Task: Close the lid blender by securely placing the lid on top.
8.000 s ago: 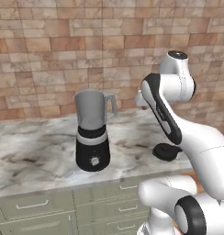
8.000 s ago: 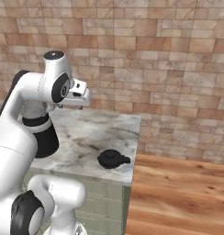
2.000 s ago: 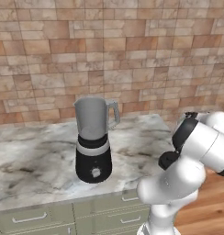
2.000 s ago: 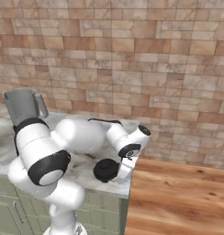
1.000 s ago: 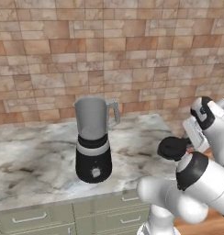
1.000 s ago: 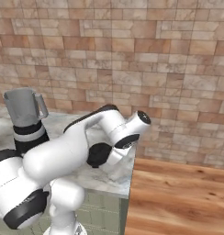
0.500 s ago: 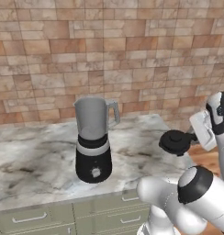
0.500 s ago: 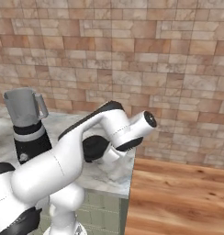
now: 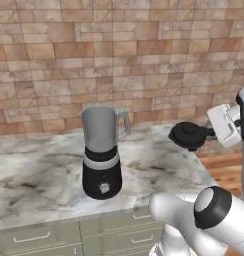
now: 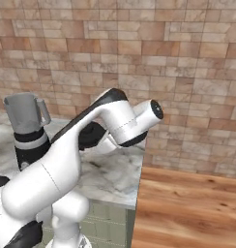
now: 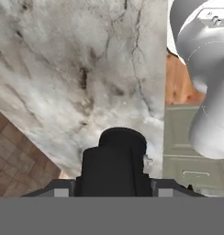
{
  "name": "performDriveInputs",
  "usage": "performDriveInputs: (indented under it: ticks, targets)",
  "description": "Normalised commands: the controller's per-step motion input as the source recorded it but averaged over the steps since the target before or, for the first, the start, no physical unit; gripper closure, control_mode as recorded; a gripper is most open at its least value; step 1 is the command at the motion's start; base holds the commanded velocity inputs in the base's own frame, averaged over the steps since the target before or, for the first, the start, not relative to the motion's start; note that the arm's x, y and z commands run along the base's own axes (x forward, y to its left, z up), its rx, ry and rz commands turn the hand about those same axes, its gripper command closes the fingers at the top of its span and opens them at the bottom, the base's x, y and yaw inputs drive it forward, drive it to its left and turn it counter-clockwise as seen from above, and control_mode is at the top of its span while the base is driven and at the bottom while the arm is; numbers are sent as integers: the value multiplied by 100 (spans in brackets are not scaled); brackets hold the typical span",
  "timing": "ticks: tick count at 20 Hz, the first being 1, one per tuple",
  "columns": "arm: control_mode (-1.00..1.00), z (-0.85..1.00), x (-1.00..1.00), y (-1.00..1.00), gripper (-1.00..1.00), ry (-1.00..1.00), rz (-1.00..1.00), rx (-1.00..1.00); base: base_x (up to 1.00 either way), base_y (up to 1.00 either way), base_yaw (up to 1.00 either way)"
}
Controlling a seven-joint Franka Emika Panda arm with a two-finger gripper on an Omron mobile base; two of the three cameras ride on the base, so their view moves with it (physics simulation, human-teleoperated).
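Glossy white arm links — rounded, tube-like — with dark joint bands and round dark end caps.

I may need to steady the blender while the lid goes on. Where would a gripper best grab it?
Judging by its shape, take the blender by the jar's side handle, coming in from the handle side. The handle stands upright and is narrow enough to pinch; the round jar and base look too wide. The gripper already holds the lid.
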Motion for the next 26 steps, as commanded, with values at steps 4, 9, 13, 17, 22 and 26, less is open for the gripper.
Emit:
performDriveInputs:
  ticks: [4,9,13,17,22,26]
  targets:
    - [-100,66,0,52,100,-1,-6,7,0,0,0]
    - [-100,56,0,67,100,-3,-5,3,0,0,0]
    - [-100,49,-6,55,100,-7,-1,4,0,0,0]
    - [-100,47,-4,57,100,-9,0,2,0,0,0]
    - [-100,51,0,65,100,-6,0,1,0,0,0]
    - [-100,52,0,59,100,-3,0,0,0,0,0]
